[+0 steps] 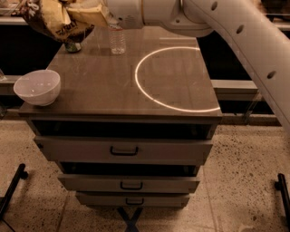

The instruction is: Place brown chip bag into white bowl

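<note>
Aloft, the bag point(53, 21) is held clamped between the fingers of the gripper point(85, 13) above the far left corner of the tabletop point(104, 88), just over a can point(72, 46) and beside a bottle point(117, 39), while the bowl point(37, 87) is seen well apart at the near left edge.

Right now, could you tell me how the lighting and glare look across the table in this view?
Camera view: dim, warm light, with the gaps at the table's left and right sides nearly black; a bright ring of light reflects on the right half of the tabletop; the white bowl at front left carries soft highlights; the hand, top left, grips the brown chip bag, lit clearly.
</note>
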You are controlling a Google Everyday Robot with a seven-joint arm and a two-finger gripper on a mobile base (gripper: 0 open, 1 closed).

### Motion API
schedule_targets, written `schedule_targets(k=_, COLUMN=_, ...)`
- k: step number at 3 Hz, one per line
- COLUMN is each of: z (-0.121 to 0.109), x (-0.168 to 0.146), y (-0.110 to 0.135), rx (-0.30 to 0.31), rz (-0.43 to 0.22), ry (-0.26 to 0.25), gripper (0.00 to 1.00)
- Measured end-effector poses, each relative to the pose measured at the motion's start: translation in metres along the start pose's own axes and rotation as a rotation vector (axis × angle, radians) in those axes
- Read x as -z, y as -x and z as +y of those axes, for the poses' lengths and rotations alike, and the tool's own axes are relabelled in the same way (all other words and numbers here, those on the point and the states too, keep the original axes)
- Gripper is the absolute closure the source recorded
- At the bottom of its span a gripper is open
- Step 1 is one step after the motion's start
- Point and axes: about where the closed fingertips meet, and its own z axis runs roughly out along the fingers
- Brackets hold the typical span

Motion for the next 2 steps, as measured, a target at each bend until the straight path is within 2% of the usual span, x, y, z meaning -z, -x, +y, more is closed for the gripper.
schedule_targets(k=1, z=0.014, x=-0.016, y=0.012, rx=0.114, rz=-0.026, ry=0.007, gripper=1.00)
schedule_targets(k=2, z=0.021, x=-0.027, y=0.018, rx=0.175, rz=-0.039, ry=0.020, gripper=1.00)
